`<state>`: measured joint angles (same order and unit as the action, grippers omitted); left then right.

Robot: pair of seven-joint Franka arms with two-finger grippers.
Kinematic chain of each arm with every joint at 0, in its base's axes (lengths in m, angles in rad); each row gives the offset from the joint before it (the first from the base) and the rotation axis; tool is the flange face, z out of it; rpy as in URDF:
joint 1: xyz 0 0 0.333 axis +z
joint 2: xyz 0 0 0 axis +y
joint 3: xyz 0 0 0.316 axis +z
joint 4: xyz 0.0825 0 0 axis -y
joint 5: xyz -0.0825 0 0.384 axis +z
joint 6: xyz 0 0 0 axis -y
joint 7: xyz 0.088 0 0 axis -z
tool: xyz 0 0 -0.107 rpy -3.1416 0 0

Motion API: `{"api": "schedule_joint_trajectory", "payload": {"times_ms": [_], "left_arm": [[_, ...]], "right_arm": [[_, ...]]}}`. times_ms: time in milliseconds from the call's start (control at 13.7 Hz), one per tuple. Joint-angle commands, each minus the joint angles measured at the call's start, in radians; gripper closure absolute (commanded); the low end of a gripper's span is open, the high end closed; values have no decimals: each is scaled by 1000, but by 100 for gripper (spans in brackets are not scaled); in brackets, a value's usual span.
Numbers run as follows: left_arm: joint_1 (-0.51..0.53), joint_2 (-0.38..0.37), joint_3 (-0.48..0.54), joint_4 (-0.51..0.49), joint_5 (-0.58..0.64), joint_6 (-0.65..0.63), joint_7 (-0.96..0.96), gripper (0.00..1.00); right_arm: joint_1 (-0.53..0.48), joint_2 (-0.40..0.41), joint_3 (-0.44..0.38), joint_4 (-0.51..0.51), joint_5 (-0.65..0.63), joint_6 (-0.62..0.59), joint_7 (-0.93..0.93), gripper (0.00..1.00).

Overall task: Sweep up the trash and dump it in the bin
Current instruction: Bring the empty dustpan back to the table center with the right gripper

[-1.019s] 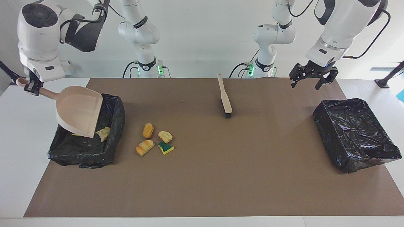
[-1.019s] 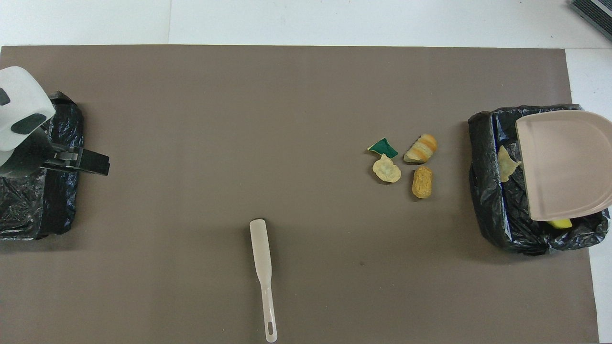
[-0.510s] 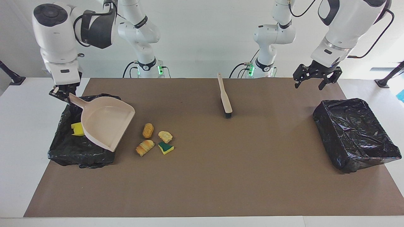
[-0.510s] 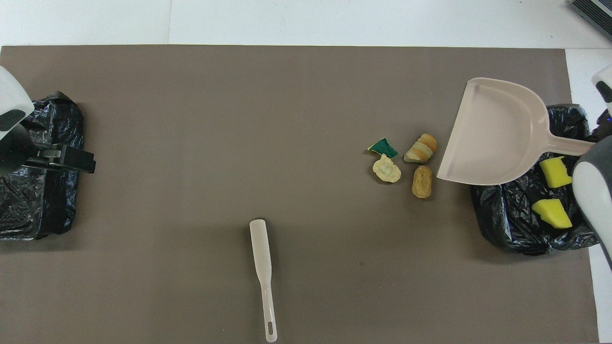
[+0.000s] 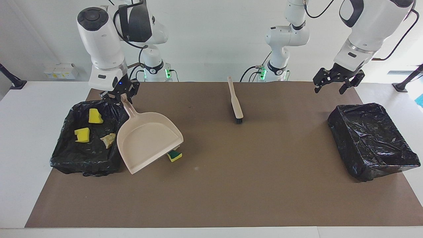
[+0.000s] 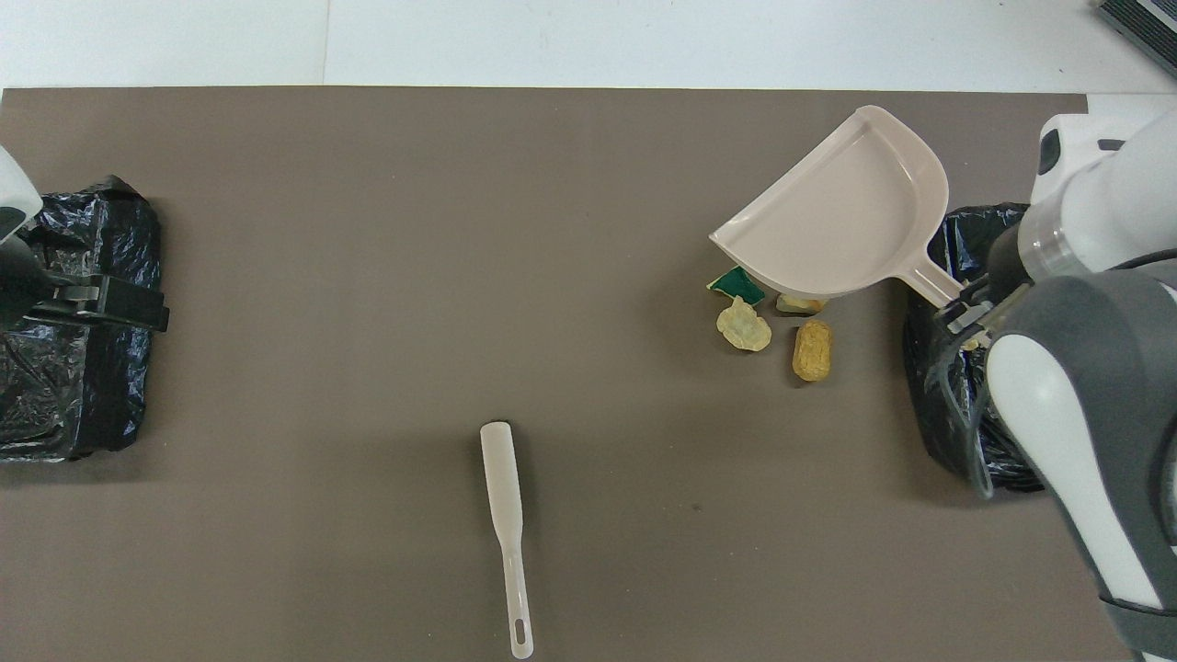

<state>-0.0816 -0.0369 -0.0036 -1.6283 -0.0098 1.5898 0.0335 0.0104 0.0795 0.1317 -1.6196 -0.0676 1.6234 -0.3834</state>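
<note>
your right claw (image 5: 120, 96) is gripping the dustpan (image 5: 148, 140) handle, pan tilting over the trash (image 6: 771, 324) on the counter (image 5: 231, 172) | your left claw (image 5: 338, 80) is hanging open near the empty bin (image 5: 373, 140) | three scraps (image 5: 91, 129) are lying in the right arm's bin (image 5: 82, 162)

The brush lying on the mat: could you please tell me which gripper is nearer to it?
Left, narrowly. The left gripper hangs above the mat toward the empty bin, apart from the brush; the right gripper holds the dustpan beside the other bin.

Robot lab, two mounted arms (image 5: 284, 39), white walls (image 5: 211, 33)
</note>
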Motion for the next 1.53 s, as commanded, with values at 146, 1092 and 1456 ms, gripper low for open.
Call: {"api": "schedule_joint_trajectory", "payload": {"times_ms": [146,1092,1456], "left_arm": [[6,-12,-3,-16,-6,12,3,0],[6,-11,-3,-15,-6,12,3,0],[6,-12,-3,-16,-6,12,3,0]], "right_arm": [[101,144,16,136,140,12,429,100],[443,368,17,95,201,463,972,100],[484,399,16,17,169,564,1002,100]]}}
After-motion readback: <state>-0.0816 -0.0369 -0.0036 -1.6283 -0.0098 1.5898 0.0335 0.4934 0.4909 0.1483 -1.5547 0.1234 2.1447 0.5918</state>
